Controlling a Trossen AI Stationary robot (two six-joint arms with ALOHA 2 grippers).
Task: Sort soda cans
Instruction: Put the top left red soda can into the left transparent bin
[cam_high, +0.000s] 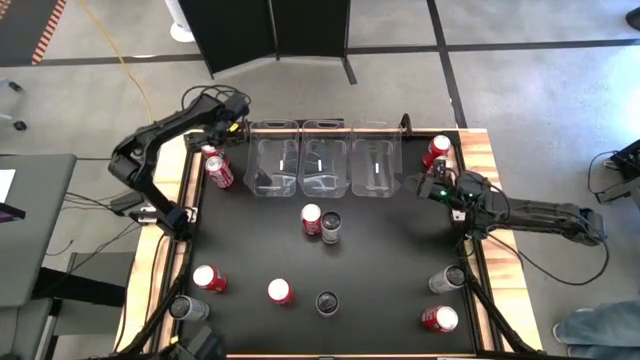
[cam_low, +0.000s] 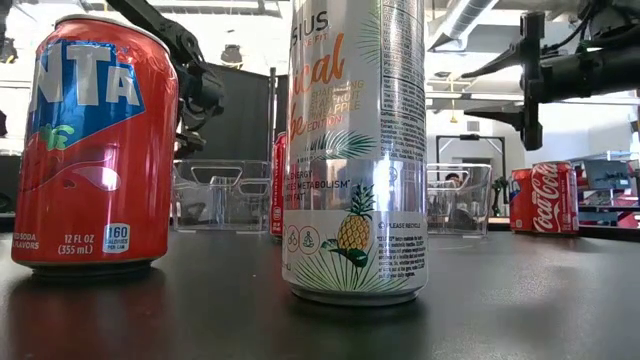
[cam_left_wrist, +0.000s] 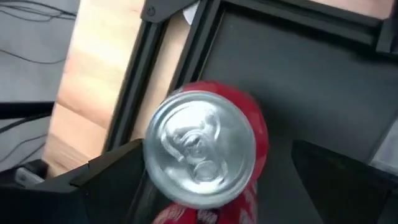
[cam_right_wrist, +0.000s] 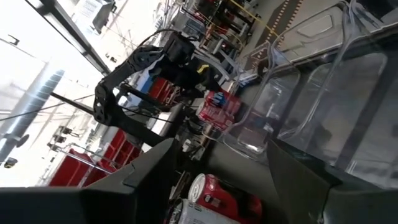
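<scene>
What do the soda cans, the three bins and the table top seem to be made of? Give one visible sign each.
Soda cans: probably thin metal, glossy printed walls; the left wrist view shows a shiny silver lid with pull tab.
Bins: likely clear hard plastic; the table shows through them.
Table top: dark matte surface, material unclear; wood-look border.

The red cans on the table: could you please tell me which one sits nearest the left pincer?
The red can at the far left corner, beside the leftmost clear bin. The open left pincer hangs right over it; its silver top fills the left wrist view.

Red soda cans (cam_high: 311, 219) and silver soda cans (cam_high: 327, 302) upright, scattered across table.
</scene>
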